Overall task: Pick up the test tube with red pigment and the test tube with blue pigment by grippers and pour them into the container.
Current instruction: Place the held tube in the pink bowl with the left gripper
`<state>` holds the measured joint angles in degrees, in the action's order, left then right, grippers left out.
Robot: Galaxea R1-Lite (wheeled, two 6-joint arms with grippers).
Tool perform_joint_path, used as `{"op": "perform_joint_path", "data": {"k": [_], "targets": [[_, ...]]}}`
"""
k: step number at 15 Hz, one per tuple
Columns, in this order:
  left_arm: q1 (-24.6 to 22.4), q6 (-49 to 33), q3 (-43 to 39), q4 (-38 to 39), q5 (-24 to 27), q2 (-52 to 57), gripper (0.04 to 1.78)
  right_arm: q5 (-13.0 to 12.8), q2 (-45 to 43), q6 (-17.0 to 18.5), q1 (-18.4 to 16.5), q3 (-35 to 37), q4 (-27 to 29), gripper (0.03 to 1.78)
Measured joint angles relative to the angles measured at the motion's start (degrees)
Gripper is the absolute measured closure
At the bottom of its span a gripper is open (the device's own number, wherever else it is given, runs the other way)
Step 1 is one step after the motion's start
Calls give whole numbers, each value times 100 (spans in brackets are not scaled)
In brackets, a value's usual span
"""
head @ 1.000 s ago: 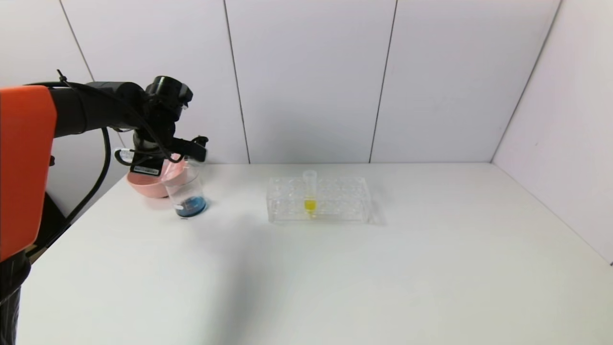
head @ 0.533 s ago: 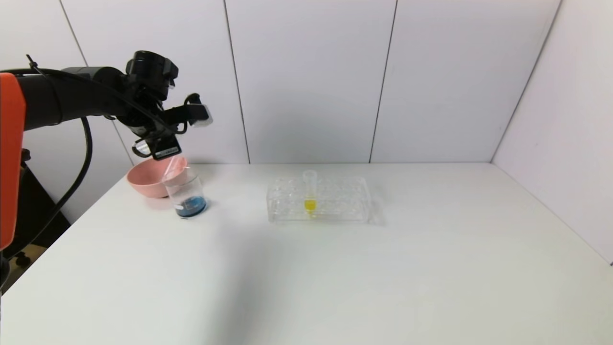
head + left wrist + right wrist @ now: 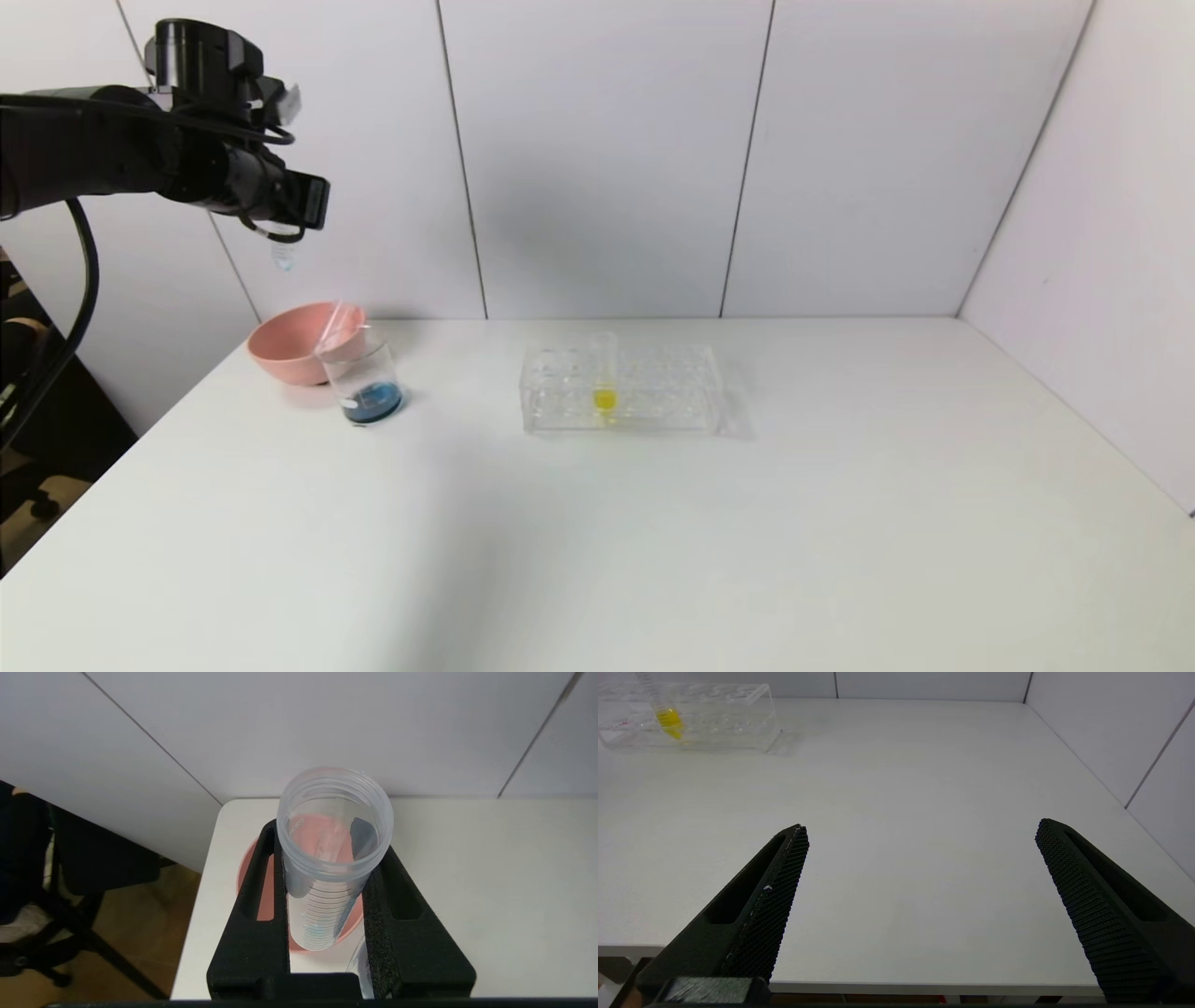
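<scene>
1 clear tube (image 3: pixel 283 256) hangs pinched between the black foam-lined jaws of the robot's left gripper (image 3: pixel 295 215), held high against the wall panels above the left rear corner of the white table (image 3: pixel 747 523). The tube's rounded tip points down and its open, threaded mouth faces the wrist camera; the tube (image 3: pixel 327 882) looks nearly empty, with only a faint blue tint low among its graduation marks. The left gripper (image 3: pixel 329 858) clamps it on 2 sides, about midway along its length.

Well below, a pink bowl (image 3: pixel 291 350) sits at the table's left rear, seen through the held tube in the wrist view as the bowl (image 3: pixel 250 868). A second clear tube (image 3: pixel 333 320) leans against the bowl's rim. Touching or just in front of the bowl stands a small clear beaker (image 3: pixel 364 378), with dark blue liquid pooled at its bottom.

Near the table's middle, well apart from the beaker, a clear plastic rack (image 3: pixel 653 401) holds 1 upright tube with a yellow tip (image 3: pixel 604 378).

The right gripper (image 3: pixel 922 830) hovers low over the table's near right side, its 2 jaws spread wide with nothing between them.
</scene>
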<state>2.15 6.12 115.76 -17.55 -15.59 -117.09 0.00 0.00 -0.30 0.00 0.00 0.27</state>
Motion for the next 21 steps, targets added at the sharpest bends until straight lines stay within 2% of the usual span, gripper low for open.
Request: {"op": "perform_joint_path", "data": {"k": [3,11,21], "targets": [[-22,-474,-102,1023,-135,-5,136,0,0,0,0,0,0,4],[-99,-557,-388,1517,-279,-99,136,2,0,1,0,0,0,4],[-597,-870,-2414,3348,-229,-280,136,2,0,0,0,0,-2,4]]}}
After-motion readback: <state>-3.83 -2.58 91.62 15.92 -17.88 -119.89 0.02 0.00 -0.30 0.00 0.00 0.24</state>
